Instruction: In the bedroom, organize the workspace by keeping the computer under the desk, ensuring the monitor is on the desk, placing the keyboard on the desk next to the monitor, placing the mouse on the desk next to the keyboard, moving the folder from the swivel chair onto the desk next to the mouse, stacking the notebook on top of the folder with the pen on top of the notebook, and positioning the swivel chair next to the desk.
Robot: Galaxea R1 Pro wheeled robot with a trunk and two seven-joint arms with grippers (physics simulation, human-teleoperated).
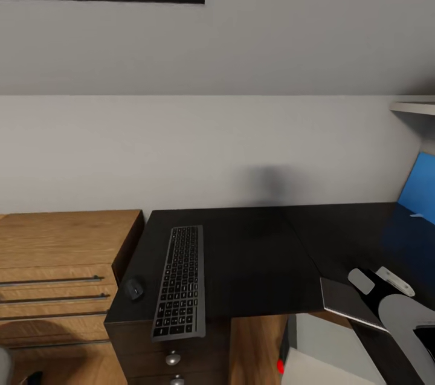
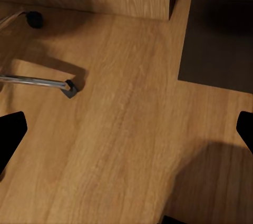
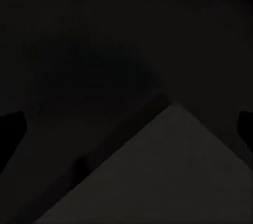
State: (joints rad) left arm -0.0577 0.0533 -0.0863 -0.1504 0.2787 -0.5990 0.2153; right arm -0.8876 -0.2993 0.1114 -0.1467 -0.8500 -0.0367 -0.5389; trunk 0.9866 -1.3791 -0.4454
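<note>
Grey and thin, the notebook (image 1: 352,302) lies at the desk's near edge beside the right gripper (image 1: 379,281), which is open and empty at the near right, over the black desk (image 1: 254,258). The keyboard (image 1: 179,281) and mouse (image 1: 134,288) lie on the desk's left end. The left gripper (image 2: 126,129) gapes wide, empty, above wood floor (image 2: 121,124).
</note>
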